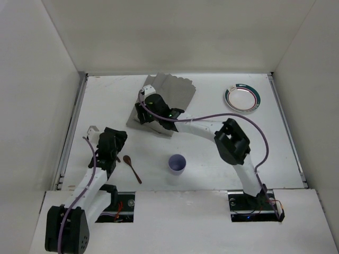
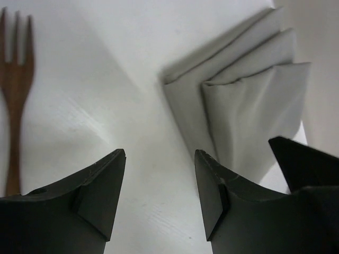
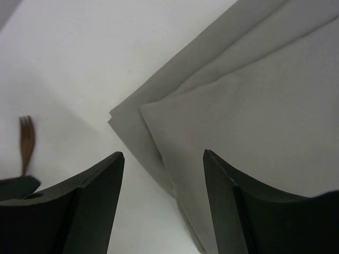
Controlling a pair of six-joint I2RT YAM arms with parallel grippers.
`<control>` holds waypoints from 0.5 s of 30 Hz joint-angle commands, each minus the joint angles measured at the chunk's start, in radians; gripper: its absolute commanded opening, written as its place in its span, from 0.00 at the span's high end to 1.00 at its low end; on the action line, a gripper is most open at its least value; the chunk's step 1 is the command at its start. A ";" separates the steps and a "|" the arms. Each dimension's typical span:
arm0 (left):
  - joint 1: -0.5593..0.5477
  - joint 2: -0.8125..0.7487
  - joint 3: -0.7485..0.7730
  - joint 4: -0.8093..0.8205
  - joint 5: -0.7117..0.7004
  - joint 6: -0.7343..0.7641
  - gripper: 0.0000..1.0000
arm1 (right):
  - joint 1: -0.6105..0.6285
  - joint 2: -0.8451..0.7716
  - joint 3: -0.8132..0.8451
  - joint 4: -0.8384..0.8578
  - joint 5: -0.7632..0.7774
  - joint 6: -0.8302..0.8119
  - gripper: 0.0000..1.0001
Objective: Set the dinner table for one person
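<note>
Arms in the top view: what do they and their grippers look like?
The left arm and right arm both have white links, bulky black joints and a purple cable running alongside. The left gripper and right gripper have matte black, wedge-shaped fingers. No markings show.

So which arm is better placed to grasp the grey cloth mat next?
Right, likely. The right hand hangs open over the corner of the mat; the left hand is open too, but sits nearer the fork, short of the mat.
</note>
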 commanded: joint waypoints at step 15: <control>0.133 -0.097 -0.093 0.005 0.148 -0.036 0.49 | 0.078 0.515 0.871 -0.568 0.192 -0.233 0.34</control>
